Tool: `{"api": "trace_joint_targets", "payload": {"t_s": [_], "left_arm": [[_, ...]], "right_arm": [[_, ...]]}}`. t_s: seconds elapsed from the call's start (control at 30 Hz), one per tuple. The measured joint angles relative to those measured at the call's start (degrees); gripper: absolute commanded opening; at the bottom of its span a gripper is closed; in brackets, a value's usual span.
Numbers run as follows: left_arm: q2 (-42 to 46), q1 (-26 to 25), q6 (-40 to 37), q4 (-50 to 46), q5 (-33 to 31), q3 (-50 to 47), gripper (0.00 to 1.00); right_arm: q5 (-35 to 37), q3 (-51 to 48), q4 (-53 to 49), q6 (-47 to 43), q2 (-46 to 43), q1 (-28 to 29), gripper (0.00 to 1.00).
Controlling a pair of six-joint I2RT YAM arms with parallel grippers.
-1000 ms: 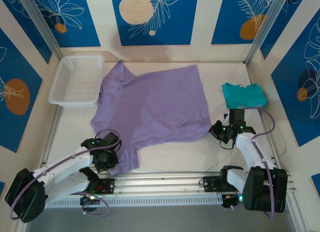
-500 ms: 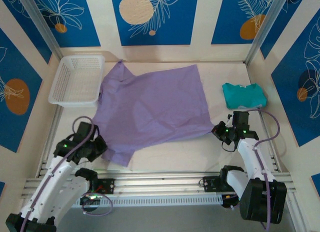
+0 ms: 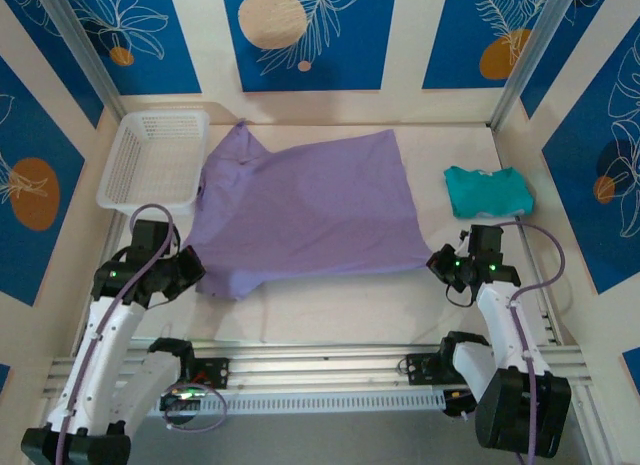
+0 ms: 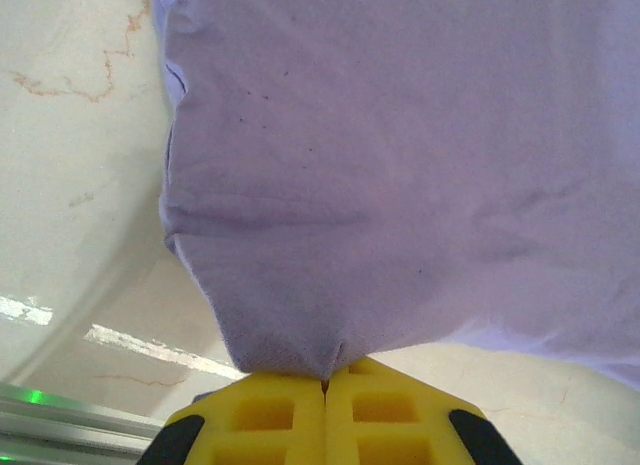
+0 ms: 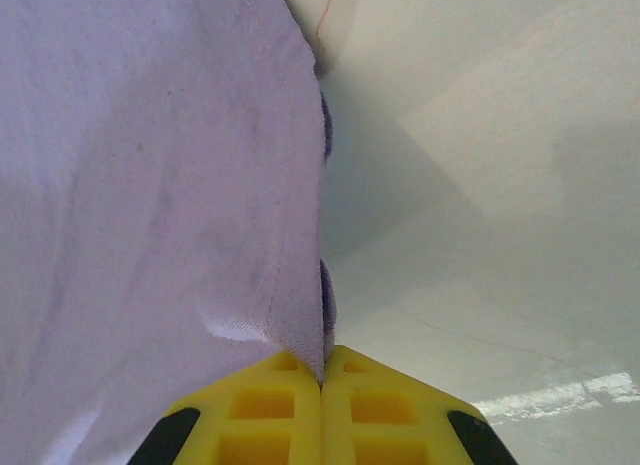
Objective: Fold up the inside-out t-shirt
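Left gripper [image 3: 190, 273] and right gripper [image 3: 438, 261] each pinch near corner of t-shirt [image 3: 300, 210]; cloth spans between them, extending away from both.

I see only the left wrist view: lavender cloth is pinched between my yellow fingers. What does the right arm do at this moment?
Observer: The right gripper is shut on the t-shirt, at a seamed edge on its near right corner.
Operator: Is there another thing on the table at the left?
Observer: Yes, a white basket stands at the far left, close beside the shirt's far left part.
Operator: And at the right?
Observer: A folded teal garment lies at the far right, apart from the shirt.
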State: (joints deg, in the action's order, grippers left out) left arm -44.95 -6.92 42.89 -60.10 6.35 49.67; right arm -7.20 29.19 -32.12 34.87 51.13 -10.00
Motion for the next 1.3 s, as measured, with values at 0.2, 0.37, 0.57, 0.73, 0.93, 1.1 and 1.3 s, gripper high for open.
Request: {"api": "trace_joint_targets", "payload": {"t_s": [0.2,0.37,0.57,0.73,0.93,1.1,1.3], "left_arm": [[-6.1,3.3,-3.0,5.7,1.7,0.6,0.00],[-12.1,5.2,-6.1,11.8,2.5,0.9,0.00],[-19.2,6.1,-8.6,18.1,2.9,2.7,0.00],[-23.8,6.4,-9.0,22.5,3.1,4.8,0.00],[-29.0,7.0,-9.0,27.1,3.0,6.5,0.00],[-36.6,7.3,-8.7,30.6,2.6,11.0,0.00],[-49.5,7.3,-8.3,34.2,2.5,20.6,0.11]], "right_arm": [[-2.1,4.6,1.4,-0.7,7.3,1.0,0.00],[-2.2,9.2,4.0,-2.0,14.6,2.9,0.00],[-0.9,13.7,5.7,-2.2,22.4,5.2,0.01],[0.2,18.2,6.7,-2.6,27.6,5.9,0.01],[1.0,21.6,8.1,-2.6,32.9,5.9,0.01],[1.4,27.3,8.8,-2.5,38.9,6.3,0.01],[2.0,38.2,9.5,-2.4,49.7,7.3,0.19]]}}
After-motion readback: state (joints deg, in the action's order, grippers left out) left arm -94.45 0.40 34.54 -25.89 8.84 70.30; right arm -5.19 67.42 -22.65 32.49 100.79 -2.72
